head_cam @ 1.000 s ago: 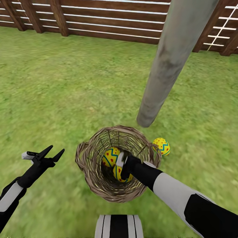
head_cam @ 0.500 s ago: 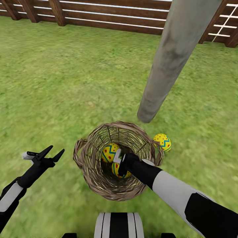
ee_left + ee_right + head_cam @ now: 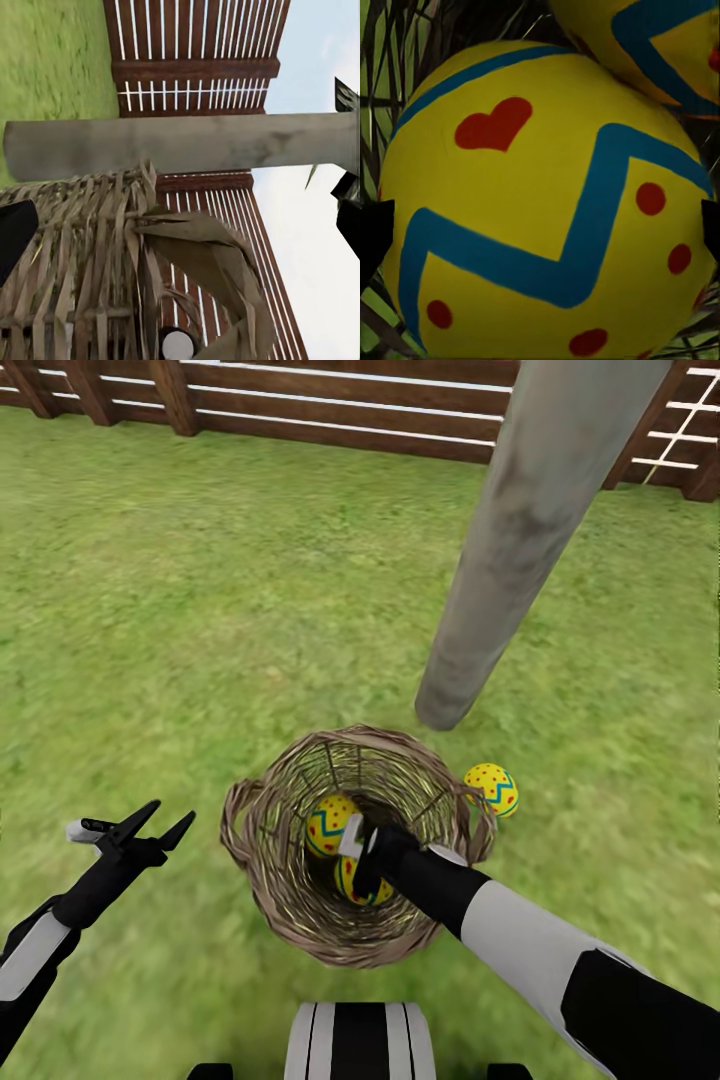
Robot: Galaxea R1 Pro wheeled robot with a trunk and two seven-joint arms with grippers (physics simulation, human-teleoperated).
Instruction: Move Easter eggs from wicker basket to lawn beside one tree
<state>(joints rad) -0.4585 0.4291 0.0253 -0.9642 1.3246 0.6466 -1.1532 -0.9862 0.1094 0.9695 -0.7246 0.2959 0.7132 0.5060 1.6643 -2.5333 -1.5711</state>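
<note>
Right gripper [image 3: 362, 863] sits a touch deeper in the wicker basket [image 3: 262, 860] than half a second ago; little else differs, camera steady. Left to right: left gripper [image 3: 150, 822] hovers over the lawn [image 3: 200, 620] beside the basket, fingers spread apart, holding nothing. Basket stands upright on the grass, mouth up, loop handle on its left rim. Two Easter eggs inside: one [image 3: 328, 825] against the left inner wall, long axis roughly upright and tilted, the other [image 3: 350, 882] lower, just under the right gripper. In the right wrist view that lower egg [image 3: 547, 217] sits between the two dark fingertips at the frame edges; jaws are apart, contact can't be told. Tree [image 3: 530, 530] trunk meets the ground just behind the basket, leaning right. Third egg [image 3: 492, 789] lies on the grass right of the basket, near the trunk base, long axis tilted up-left.
</note>
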